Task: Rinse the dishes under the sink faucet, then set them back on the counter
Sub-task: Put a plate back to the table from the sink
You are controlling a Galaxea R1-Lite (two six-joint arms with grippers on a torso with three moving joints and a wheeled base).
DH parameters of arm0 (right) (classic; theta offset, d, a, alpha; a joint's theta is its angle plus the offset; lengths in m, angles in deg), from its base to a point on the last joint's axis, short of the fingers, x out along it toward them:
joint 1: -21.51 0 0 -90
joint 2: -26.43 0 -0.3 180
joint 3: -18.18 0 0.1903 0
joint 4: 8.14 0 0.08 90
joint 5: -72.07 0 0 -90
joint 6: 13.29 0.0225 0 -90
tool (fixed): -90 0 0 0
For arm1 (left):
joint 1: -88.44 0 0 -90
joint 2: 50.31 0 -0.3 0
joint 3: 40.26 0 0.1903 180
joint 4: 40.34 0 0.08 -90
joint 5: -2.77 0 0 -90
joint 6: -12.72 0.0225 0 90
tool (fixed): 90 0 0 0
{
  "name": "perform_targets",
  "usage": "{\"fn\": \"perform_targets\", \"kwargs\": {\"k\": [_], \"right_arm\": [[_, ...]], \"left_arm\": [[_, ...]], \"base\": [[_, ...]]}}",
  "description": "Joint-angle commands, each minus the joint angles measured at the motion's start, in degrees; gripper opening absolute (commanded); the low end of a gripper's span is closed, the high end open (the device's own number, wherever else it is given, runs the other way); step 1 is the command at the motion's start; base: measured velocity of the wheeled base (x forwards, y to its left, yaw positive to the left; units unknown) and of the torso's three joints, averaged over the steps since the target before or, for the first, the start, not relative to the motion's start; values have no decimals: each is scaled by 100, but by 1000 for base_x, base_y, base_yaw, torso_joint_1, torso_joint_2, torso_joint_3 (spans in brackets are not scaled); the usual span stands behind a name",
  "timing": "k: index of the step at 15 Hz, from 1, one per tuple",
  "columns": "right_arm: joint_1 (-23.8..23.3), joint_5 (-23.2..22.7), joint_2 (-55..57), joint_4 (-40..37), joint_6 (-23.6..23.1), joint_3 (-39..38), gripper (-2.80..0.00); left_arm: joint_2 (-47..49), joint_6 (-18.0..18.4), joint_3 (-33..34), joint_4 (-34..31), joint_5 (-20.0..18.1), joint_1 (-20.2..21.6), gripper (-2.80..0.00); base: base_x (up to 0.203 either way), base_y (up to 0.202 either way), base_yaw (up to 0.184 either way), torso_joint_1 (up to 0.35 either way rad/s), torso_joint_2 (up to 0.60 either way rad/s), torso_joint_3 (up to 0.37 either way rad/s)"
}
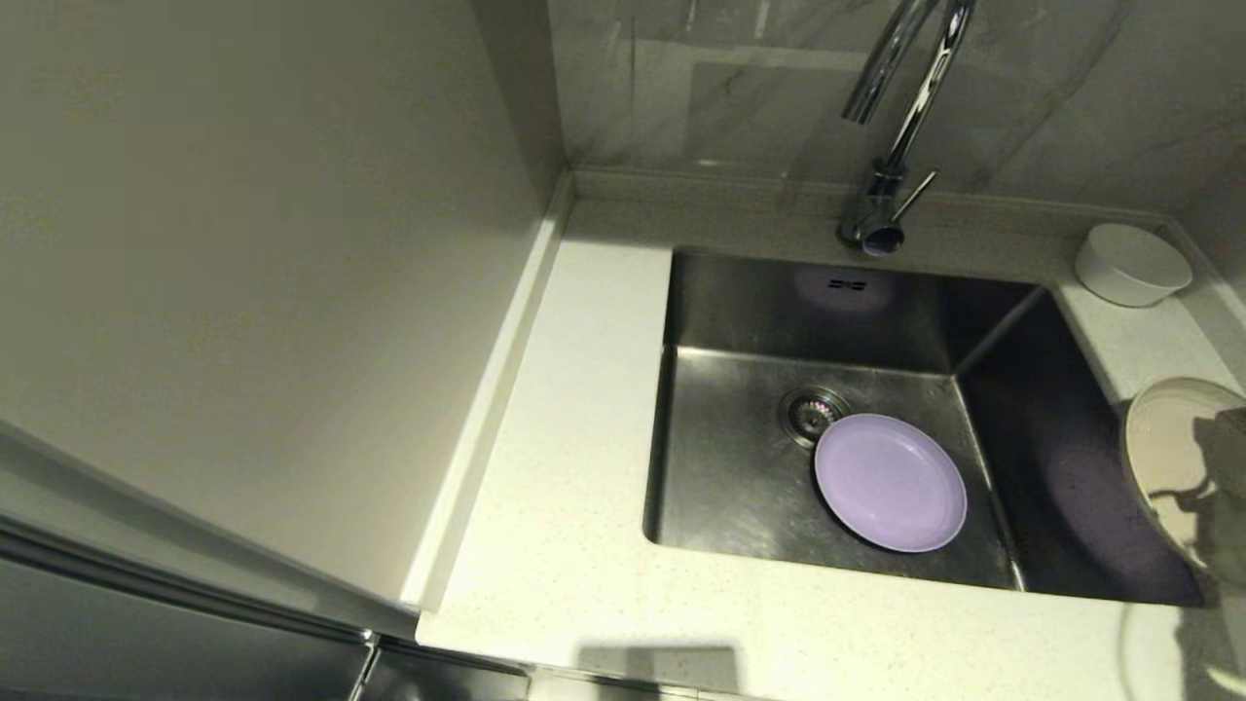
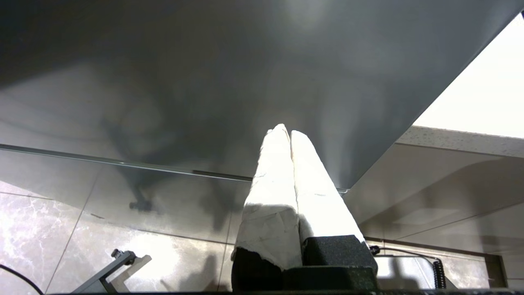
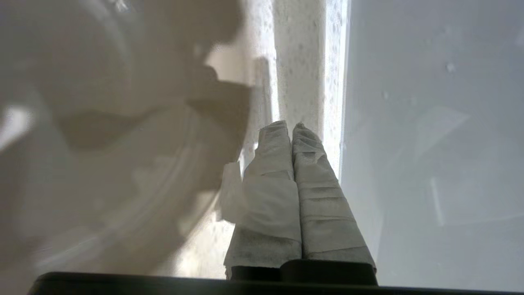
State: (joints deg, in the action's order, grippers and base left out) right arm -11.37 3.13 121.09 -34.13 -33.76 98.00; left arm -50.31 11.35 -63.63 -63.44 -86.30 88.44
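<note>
Brushed steel, rectangular: the sink (image 1: 740, 467), set into the speckled cream stone counter (image 1: 574, 545), with a round drain strainer (image 1: 810, 412) in its floor and two small overflow slots (image 1: 847, 284) in its back wall. Chrome, curved: one gooseneck faucet (image 1: 900, 117) behind the sink, thin lever at its base. Three dishes, all round and plain: one lilac plate (image 1: 891, 482) lying flat inside the sink just beside the strainer; one white bowl (image 1: 1132, 263) on the counter beyond the sink's far right corner; one cream plate (image 1: 1173, 458) at the sink's right rim, tilted, partly out of the head view and crossed by shadow. Right gripper (image 3: 291, 128) wrapped in pale cloth tape, fingers pressed together on nothing, just beside the cream plate's blurred rim and above the counter strip, close to a smooth grey wall. Left gripper (image 2: 288, 132) parked well away from the sink, likewise taped and closed empty, pointed at a dark glossy cabinet front above a marbled floor.
</note>
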Motion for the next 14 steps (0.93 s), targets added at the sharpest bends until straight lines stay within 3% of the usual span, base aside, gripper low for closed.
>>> {"fn": "perform_targets", "kwargs": {"k": [1,14], "right_arm": [[1,7,144,40,-10,49,-280],[89,-41,274,288,-54,250,-280]], "left_arm": [[-9,-3,0,0,3,0,-280],[-9,-3,0,0,3,0,-280]], "base": [[0,0,0,0,0,0],[0,0,0,0,0,0]]}}
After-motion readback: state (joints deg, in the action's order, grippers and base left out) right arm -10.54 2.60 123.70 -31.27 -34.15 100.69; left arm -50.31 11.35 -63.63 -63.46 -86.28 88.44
